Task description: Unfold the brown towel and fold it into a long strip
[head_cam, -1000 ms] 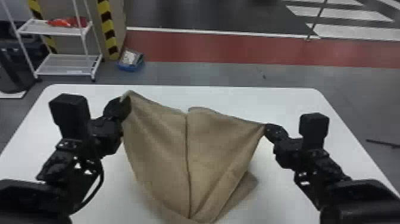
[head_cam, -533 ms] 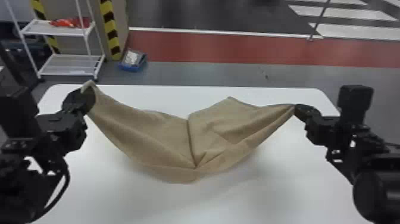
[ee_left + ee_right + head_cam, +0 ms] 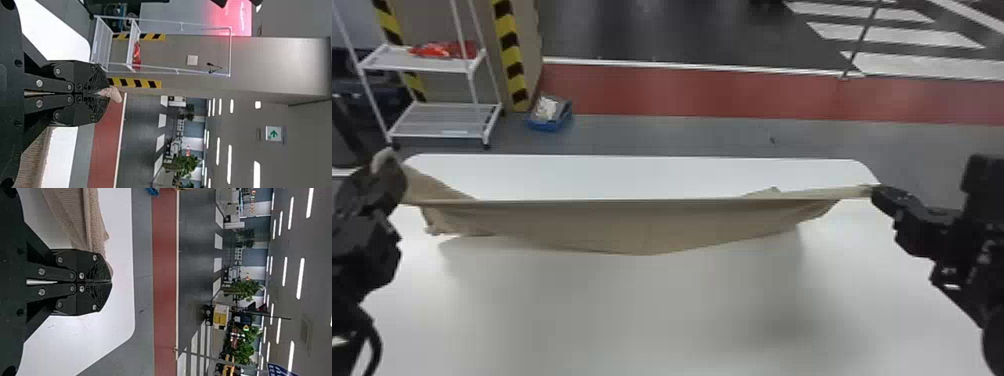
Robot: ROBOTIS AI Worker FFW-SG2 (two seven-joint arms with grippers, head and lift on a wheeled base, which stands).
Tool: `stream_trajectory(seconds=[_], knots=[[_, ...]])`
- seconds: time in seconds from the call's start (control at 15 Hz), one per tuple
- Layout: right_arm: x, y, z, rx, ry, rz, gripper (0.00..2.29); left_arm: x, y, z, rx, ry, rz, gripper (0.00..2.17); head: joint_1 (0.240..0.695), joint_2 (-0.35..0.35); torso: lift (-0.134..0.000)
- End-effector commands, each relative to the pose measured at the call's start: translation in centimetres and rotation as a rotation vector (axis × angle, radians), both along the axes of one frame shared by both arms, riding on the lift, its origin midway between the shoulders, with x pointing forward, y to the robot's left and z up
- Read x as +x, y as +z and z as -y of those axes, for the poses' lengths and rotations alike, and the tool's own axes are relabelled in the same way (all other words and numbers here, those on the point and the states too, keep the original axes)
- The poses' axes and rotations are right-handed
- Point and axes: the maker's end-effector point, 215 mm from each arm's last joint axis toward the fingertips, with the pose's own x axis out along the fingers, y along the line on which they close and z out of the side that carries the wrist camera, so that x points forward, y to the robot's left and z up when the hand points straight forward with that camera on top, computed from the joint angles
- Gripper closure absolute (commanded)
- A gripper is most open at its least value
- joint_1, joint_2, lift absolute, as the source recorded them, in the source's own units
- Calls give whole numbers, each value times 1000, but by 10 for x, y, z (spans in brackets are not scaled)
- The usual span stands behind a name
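In the head view the brown towel [image 3: 632, 222] is stretched taut from side to side above the table, its upper edge nearly straight and a lower part drooping in the middle. At the far left, my left gripper [image 3: 387, 162] holds one corner; the left wrist view has this gripper [image 3: 102, 93] shut, with a bit of towel [image 3: 112, 94] poking out past its fingertips. My right gripper [image 3: 874, 190] holds the opposite corner near the table's right edge. In the right wrist view that gripper [image 3: 109, 281] is shut at the end of the towel [image 3: 84, 223].
The white table [image 3: 632, 310] extends under and in front of the towel. Beyond its far edge stand a white wire shelf [image 3: 447, 120] and a small blue bin [image 3: 550, 115] on the floor.
Both grippers have moved apart, left one leftward and right one rightward. The towel between them has gone from hanging in a deep V to a wide, taut span.
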Motion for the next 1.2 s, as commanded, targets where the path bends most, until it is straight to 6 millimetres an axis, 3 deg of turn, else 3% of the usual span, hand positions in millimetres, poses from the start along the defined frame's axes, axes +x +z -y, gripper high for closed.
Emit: stream_trajectory(seconds=[0.0, 0.2, 0.33, 0.47, 0.6, 0.67, 0.73, 0.87, 1.07, 1.13], knots=[[-32, -22, 11, -23, -6, -3, 1298, -39, -15, 4, -24, 15, -23, 1477, 681, -128, -114], [-50, -46, 7, 10, 1, -23, 1298, -49, -37, 20, -53, -16, -82, 1477, 695, -160, -114], [-49, -42, 0, 11, 13, -15, 1298, -44, -37, 30, -52, -34, -87, 1477, 695, -173, -114], [-29, -25, -8, 17, 21, 6, 1298, -25, -47, 31, -40, -35, -117, 1477, 695, -182, -114], [13, -19, -9, 24, 19, -8, 1298, 14, -62, 13, -5, -8, -144, 1477, 695, -171, -114], [42, -13, -12, 8, 26, -11, 1298, 37, -64, -5, 0, 13, -143, 1477, 695, -162, -114], [69, -5, -15, -2, 33, -7, 1298, 59, -60, -19, -11, 24, -128, 1477, 695, -150, -114], [123, 18, -29, -5, 58, 3, 1298, 115, -52, -27, -40, -20, -111, 1477, 695, -117, -114], [185, 72, -75, -19, 128, 79, 1298, 197, -13, -49, -83, -39, -78, 1477, 598, -52, -114], [197, 90, -77, -4, 125, 100, 1298, 213, 2, -47, -101, -62, -58, 1477, 566, -34, -114]])
